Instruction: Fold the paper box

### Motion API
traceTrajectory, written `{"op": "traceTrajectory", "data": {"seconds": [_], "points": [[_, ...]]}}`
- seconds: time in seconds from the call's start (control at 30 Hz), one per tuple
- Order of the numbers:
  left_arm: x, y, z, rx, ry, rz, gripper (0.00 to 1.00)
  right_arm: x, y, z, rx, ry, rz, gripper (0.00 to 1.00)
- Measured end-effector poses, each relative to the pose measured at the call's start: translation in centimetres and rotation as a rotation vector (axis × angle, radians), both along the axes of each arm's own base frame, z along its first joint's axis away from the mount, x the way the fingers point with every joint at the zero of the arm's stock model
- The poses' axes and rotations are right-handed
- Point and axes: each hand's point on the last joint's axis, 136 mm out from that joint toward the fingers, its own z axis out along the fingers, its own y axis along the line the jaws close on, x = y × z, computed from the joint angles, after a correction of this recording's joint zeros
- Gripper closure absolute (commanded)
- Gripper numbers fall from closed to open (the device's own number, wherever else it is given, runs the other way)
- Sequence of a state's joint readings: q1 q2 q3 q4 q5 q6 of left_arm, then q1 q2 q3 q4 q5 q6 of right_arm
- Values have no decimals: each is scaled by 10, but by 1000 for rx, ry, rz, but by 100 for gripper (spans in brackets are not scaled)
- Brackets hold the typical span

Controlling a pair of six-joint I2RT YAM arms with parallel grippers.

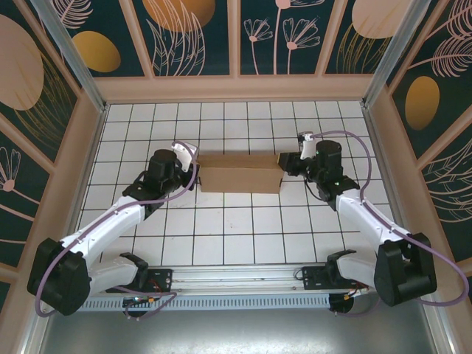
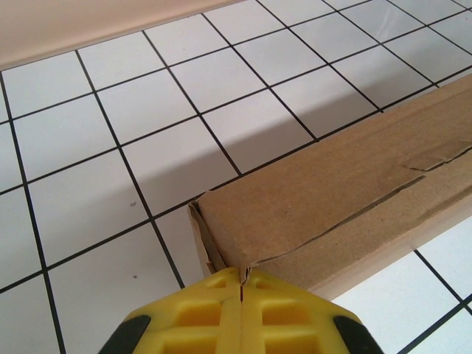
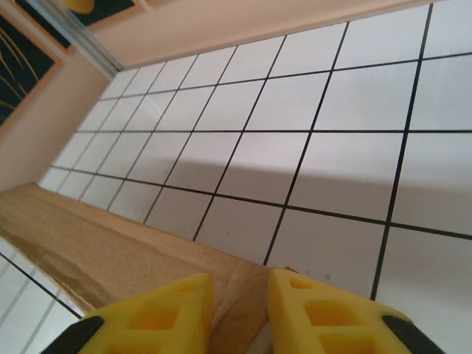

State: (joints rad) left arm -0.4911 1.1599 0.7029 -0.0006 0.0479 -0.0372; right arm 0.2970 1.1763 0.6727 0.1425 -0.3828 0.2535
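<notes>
The plain brown corrugated cardboard box (image 1: 240,174) sits as a long, shallow shape in the middle of the white, black-gridded tabletop (image 1: 221,228), between the two arms; the left arm's yellow fingers (image 2: 192,313) are pressed together, their tips at one end corner of the box; the right arm's yellow fingers (image 3: 324,313) stand apart astride the opposite end's edge; whether they pinch it I cannot tell.

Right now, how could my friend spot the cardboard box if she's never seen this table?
Look at the white tiled table inside the flower-painted walls. In its middle, between the left arm and the right arm, lies the paper box. It's the only plain brown thing on the tiles.
</notes>
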Motion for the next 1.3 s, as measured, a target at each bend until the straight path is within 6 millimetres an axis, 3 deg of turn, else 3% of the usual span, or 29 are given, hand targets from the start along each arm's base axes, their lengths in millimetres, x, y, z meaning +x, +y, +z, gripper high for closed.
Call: {"op": "traceTrajectory", "data": {"seconds": [0.13,0.3,0.47,0.73,0.83,0.93,1.13,1.2,1.3], "points": [[-3,1,0,-23,10,12,78,0,-3,-12,0,48,-36,62],[-8,5,1,-57,32,43,62,3,-6,-13,12,63,-78,62],[-15,8,9,-93,41,56,59,6,-7,-14,28,77,-104,58],[-30,6,34,-153,7,14,77,5,-2,-15,40,85,-109,57],[-34,5,43,-176,-19,1,78,4,3,-14,43,87,-101,57],[-40,0,40,-190,-8,-38,73,3,6,-14,52,97,-100,56],[-40,-5,26,-208,59,-37,49,4,8,-14,58,105,-110,55],[-38,-5,33,-251,65,-12,40,4,8,-14,60,106,-114,55],[-30,-3,56,-340,48,35,37,4,8,-14,59,107,-114,54]]}}
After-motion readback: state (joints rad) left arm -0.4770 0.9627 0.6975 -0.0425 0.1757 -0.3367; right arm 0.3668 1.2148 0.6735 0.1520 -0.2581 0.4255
